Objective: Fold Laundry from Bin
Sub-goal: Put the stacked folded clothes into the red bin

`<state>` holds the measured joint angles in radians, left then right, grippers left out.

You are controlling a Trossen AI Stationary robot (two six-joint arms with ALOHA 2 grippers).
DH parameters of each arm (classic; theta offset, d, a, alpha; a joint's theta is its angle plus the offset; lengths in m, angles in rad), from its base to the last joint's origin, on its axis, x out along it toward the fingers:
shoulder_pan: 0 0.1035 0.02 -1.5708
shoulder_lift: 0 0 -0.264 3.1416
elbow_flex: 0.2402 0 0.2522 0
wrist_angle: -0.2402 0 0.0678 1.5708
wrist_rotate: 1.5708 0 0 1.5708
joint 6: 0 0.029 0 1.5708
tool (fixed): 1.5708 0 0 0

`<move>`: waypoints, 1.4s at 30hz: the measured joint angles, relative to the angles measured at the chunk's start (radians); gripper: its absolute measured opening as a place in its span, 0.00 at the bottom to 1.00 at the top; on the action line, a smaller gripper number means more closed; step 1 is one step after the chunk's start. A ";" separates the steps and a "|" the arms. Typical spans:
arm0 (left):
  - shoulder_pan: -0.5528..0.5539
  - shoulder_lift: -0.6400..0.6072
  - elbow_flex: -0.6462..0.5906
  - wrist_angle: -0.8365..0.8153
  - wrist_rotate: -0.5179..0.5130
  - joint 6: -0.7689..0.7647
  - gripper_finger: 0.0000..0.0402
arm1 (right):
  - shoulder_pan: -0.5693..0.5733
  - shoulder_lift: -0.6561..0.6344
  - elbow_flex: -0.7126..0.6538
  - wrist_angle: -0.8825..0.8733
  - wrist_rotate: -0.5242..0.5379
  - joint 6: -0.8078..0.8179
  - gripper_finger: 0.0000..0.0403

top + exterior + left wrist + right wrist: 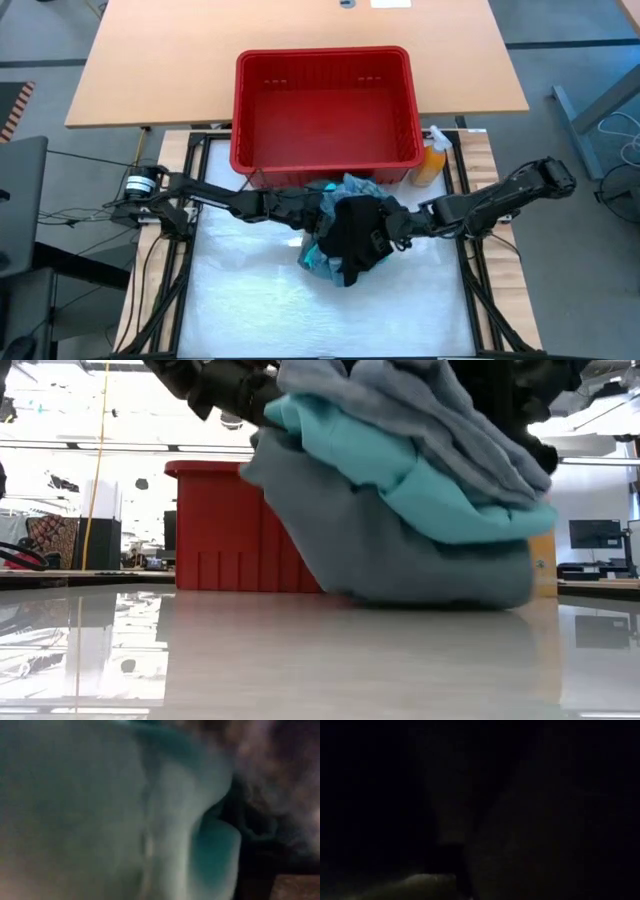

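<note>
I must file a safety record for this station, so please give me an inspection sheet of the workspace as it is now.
Surface: white table top, bare around the clothes.
Job's things: pile of clothes, black, teal and grey pieces bunched together, held up between the claws in front of the red basket; the basket looks empty.
Clutter: orange spray bottle beside the basket's right corner.
Claws: left claw and right claw both reach into the pile from opposite sides; fingers buried in cloth.
Cables: loose wires at the left arm's base, off the white surface; more on the floor at far right.
Surroundings: wooden table under the basket; no person seen.
</note>
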<state>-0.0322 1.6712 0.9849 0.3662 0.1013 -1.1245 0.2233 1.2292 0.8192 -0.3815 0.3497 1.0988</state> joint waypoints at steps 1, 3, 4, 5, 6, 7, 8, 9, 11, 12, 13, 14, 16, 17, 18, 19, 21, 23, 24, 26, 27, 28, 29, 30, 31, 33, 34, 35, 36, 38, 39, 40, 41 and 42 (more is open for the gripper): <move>0.000 -0.011 0.008 -0.014 -0.006 0.010 0.18 | -0.006 -0.008 0.007 -0.004 0.001 -0.001 0.27; 0.004 -0.031 0.023 -0.051 -0.015 0.024 0.18 | -0.017 -0.020 0.028 -0.013 0.001 -0.021 0.27; 0.008 -0.040 0.030 -0.063 -0.014 0.028 0.18 | -0.023 -0.023 0.043 -0.028 0.001 -0.034 0.27; 0.010 -0.047 0.033 -0.063 -0.016 0.030 0.18 | -0.031 -0.024 0.060 -0.050 0.002 -0.048 0.27; 0.013 -0.049 0.039 -0.063 -0.023 0.032 0.18 | -0.037 -0.024 0.078 -0.078 0.002 -0.063 0.27; 0.016 -0.054 0.046 -0.067 -0.028 0.038 0.18 | -0.041 -0.024 0.099 -0.108 0.004 -0.080 0.27; 0.017 -0.058 0.052 -0.069 -0.029 0.044 0.18 | -0.045 -0.024 0.123 -0.141 0.007 -0.098 0.27; 0.017 -0.064 0.058 -0.071 -0.030 0.049 0.18 | -0.047 -0.020 0.150 -0.171 0.009 -0.111 0.27; 0.017 -0.076 0.088 -0.115 -0.030 0.062 0.18 | -0.057 -0.018 0.206 -0.229 0.007 -0.140 0.27; 0.017 -0.083 0.104 -0.131 -0.028 0.070 0.18 | -0.059 -0.018 0.236 -0.264 0.007 -0.161 0.27; 0.017 -0.088 0.116 -0.134 -0.027 0.080 0.18 | -0.064 -0.018 0.265 -0.292 0.007 -0.183 0.27; 0.020 -0.092 0.135 -0.146 -0.027 0.091 0.18 | -0.070 -0.019 0.296 -0.328 0.009 -0.202 0.27; 0.028 -0.106 0.169 -0.166 -0.020 0.117 0.18 | -0.083 -0.019 0.360 -0.386 0.013 -0.246 0.27; 0.033 -0.115 0.195 -0.193 -0.020 0.133 0.18 | -0.091 -0.019 0.393 -0.409 0.014 -0.268 0.27; 0.040 -0.124 0.218 -0.214 -0.019 0.151 0.18 | -0.101 -0.019 0.424 -0.423 0.018 -0.290 0.27; 0.046 -0.132 0.247 -0.238 -0.018 0.169 0.18 | -0.112 -0.020 0.457 -0.436 0.022 -0.312 0.27; 0.062 -0.146 0.307 -0.280 -0.017 0.206 0.18 | -0.139 -0.021 0.509 -0.440 0.028 -0.350 0.27; 0.084 -0.153 0.377 -0.295 -0.017 0.247 0.18 | -0.175 -0.023 0.556 -0.430 0.030 -0.384 0.27; 0.099 -0.153 0.416 -0.310 -0.018 0.270 0.18 | -0.197 -0.025 0.578 -0.416 0.029 -0.401 0.27; 0.136 -0.154 0.496 -0.324 -0.019 0.318 0.18 | -0.251 -0.024 0.620 -0.355 0.029 -0.442 0.27; 0.159 -0.157 0.540 -0.346 -0.018 0.345 0.18 | -0.281 -0.019 0.643 -0.305 0.029 -0.466 0.27; 0.184 -0.159 0.579 -0.367 -0.018 0.372 0.18 | -0.314 -0.011 0.662 -0.238 0.028 -0.488 0.26; 0.210 -0.160 0.611 -0.379 -0.016 0.395 0.18 | -0.346 0.001 0.687 -0.195 0.024 -0.509 0.26; 0.239 -0.162 0.637 -0.390 -0.005 0.413 0.18 | -0.383 0.015 0.708 -0.168 0.012 -0.528 0.26; 0.268 -0.162 0.652 -0.395 0.016 0.424 0.18 | -0.422 0.034 0.727 -0.167 -0.007 -0.544 0.26; 0.327 -0.156 0.657 -0.415 0.056 0.421 0.18 | -0.501 0.082 0.760 -0.184 -0.092 -0.573 0.26; 0.355 -0.154 0.657 -0.430 0.072 0.414 0.18 | -0.536 0.115 0.777 -0.195 -0.131 -0.576 0.26; 0.385 -0.153 0.656 -0.449 0.077 0.410 0.18 | -0.566 0.151 0.796 -0.199 -0.164 -0.583 0.26; 0.415 -0.149 0.656 -0.476 0.071 0.411 0.18 | -0.596 0.191 0.816 -0.197 -0.186 -0.601 0.26; 0.463 -0.124 0.655 -0.524 0.055 0.432 0.18 | -0.654 0.260 0.859 -0.205 -0.200 -0.625 0.26; 0.487 -0.113 0.655 -0.546 0.051 0.437 0.18 | -0.679 0.287 0.876 -0.225 -0.215 -0.638 0.26; 0.509 -0.094 0.653 -0.558 0.052 0.443 0.18 | -0.700 0.316 0.890 -0.251 -0.227 -0.648 0.26; 0.529 -0.067 0.651 -0.560 0.058 0.449 0.18 | -0.718 0.339 0.904 -0.279 -0.227 -0.653 0.26; 0.553 -0.042 0.651 -0.559 0.077 0.449 0.18 | -0.735 0.355 0.918 -0.309 -0.226 -0.662 0.26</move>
<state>0.5207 1.6295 1.6356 -0.1929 0.1786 -0.6754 -0.5114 1.5845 1.7369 -0.6907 0.1242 0.4372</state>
